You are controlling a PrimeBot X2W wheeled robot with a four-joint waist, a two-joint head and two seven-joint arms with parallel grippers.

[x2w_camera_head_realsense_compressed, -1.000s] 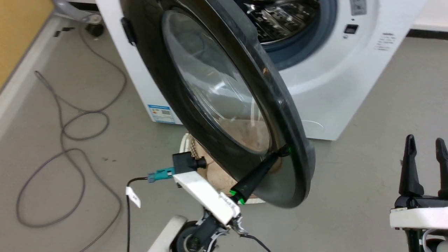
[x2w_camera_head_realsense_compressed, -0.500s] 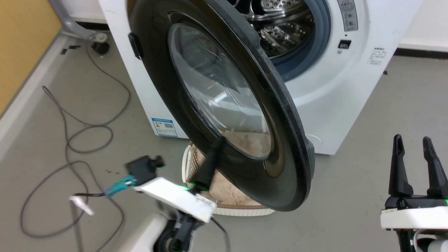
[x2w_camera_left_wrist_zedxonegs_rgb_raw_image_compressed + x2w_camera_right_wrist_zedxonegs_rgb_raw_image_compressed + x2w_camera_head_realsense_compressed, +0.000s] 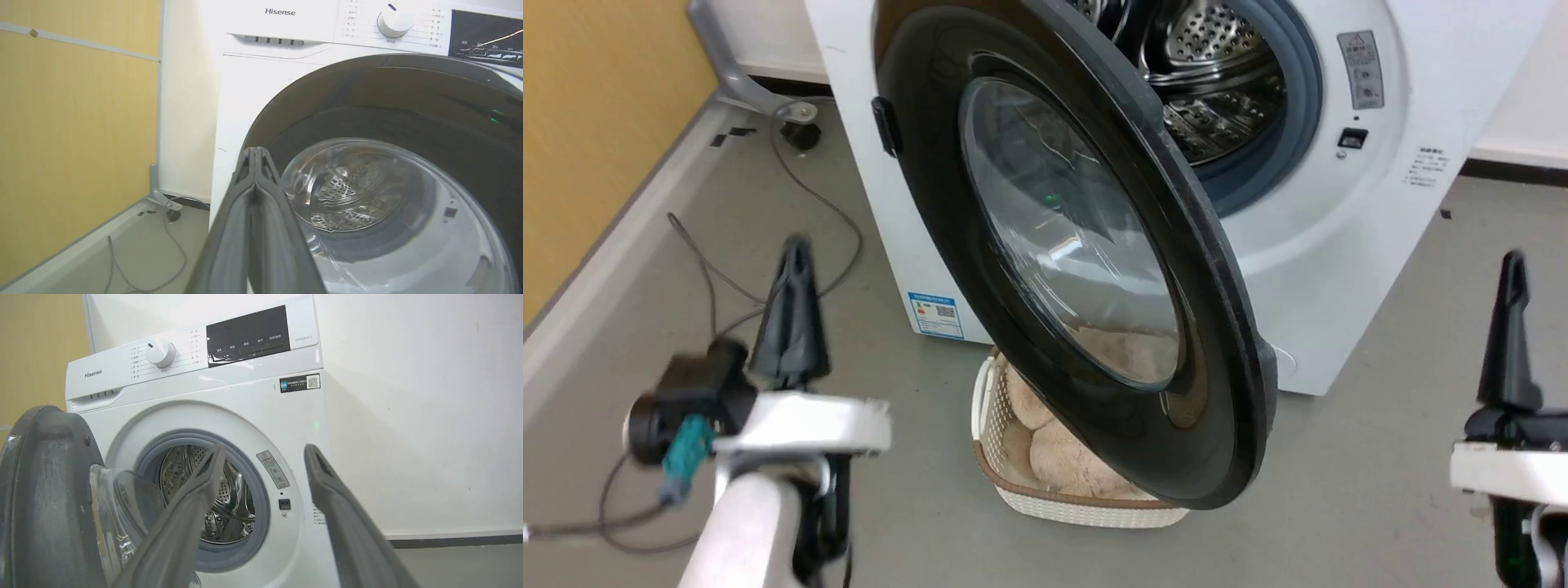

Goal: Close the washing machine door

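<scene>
The left gripper (image 3: 795,249) has its two jaws pressed together with nothing between them, as the left wrist view shows at their tips (image 3: 255,152). It hovers in front of the washing machine's (image 3: 1339,269) left corner, clear of the door. The right gripper (image 3: 263,451) has its two jaws spread apart and empty. In the head view it stands off the washing machine's right side, cut off by the picture's right edge so that a single dark finger (image 3: 1513,327) shows. The one washing machine door (image 3: 1070,245), a black ring around a bulging clear window, is open. It is hinged at the left of the washing machine's front and swung out towards the robot. Behind it the round opening is uncovered, with one grey rubber ring (image 3: 1294,139) around one shiny perforated drum (image 3: 1217,73). One white woven basket (image 3: 1094,513) sits on the floor (image 3: 1380,457) just before the washing machine, under the door's lower edge, holding beige plush lumps (image 3: 1054,453) whose number I cannot tell. One small blue label (image 3: 935,314) is at the washing machine's lower left front. One white dial (image 3: 394,22) and one dark display panel (image 3: 249,335) sit on its top strip. Grey cable (image 3: 809,188) trails over the floor to the washing machine's left.
</scene>
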